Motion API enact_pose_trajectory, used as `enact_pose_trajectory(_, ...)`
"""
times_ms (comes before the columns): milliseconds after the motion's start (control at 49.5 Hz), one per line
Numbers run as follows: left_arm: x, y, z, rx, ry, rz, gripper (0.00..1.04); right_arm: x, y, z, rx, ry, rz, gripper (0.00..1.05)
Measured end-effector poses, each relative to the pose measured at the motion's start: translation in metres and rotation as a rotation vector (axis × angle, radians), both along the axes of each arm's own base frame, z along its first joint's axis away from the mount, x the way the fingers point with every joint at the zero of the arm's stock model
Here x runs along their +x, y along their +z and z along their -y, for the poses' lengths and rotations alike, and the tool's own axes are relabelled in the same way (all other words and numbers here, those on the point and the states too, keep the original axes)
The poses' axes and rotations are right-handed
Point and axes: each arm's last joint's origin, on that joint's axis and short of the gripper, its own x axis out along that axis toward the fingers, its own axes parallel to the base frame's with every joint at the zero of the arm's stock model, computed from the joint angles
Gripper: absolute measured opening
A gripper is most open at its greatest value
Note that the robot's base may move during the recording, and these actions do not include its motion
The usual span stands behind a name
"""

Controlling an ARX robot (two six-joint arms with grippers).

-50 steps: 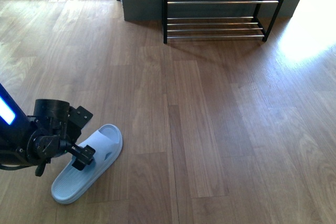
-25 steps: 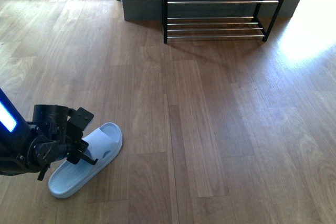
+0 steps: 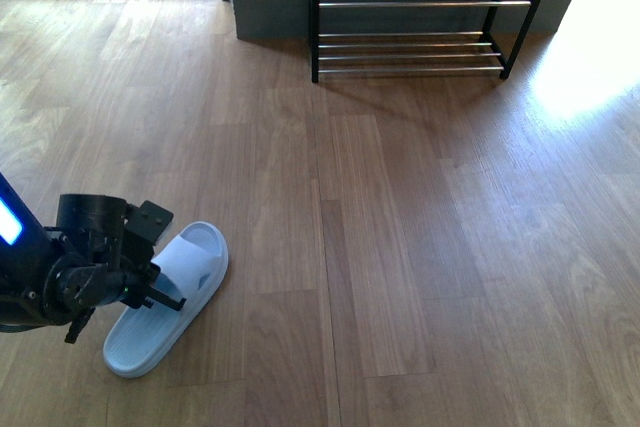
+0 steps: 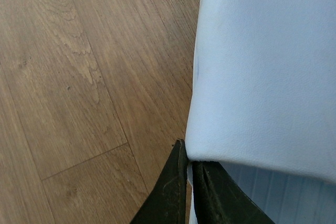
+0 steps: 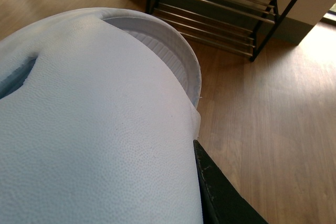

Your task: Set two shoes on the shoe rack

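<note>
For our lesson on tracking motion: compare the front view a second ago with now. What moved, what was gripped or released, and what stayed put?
The pale-blue slide, pinched at its strap edge by the left gripper, has shifted a little: its toe end swung slightly left and it now looks tilted. The left arm barely moved. The left gripper closed on the slide; nothing was released. The shoe rack stayed put, shelves bare. The right gripper holds another pale-blue slide.

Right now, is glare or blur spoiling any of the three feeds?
Front view: sunlight washes out the floor right of the shoe rack; the rest is sharp. Left wrist view: evenly lit, slide clear. Right wrist view: the other slide fills the left part of the frame, slightly soft.
</note>
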Motion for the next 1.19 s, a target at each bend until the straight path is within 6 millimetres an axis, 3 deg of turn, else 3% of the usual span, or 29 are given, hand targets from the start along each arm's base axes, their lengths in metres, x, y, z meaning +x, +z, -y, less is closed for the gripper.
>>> enact_pose_trajectory(242,0.011,0.074,-0.007,-0.02,0.099,0.126,0.02,0.0,0.0,0.0,0.0,0.0,0.0,0.02)
enact_pose_trajectory(464,-0.01,0.137,-0.02,-0.019,0.233,0.174,0.02,0.0,0.0,0.0,0.0,0.0,0.0,0.02)
enact_pose_trajectory(606,-0.033,0.209,-0.033,-0.032,0.331,0.272,0.02,0.0,0.0,0.0,0.0,0.0,0.0,0.02)
enact_pose_trajectory(767,-0.09,0.29,-0.044,-0.081,0.4,0.421,0.02,0.0,0.0,0.0,0.0,0.0,0.0,0.02)
enact_pose_trajectory(868,-0.138,0.321,-0.043,-0.112,0.43,0.495,0.02,0.0,0.0,0.0,0.0,0.0,0.0,0.02)
enact_pose_trajectory(1030,-0.207,0.338,-0.031,-0.101,0.469,0.639,0.02,0.0,0.0,0.0,0.0,0.0,0.0,0.02)
enact_pose_trajectory(1191,-0.256,0.33,-0.025,-0.08,0.533,0.71,0.02,0.0,0.0,0.0,0.0,0.0,0.0,0.02)
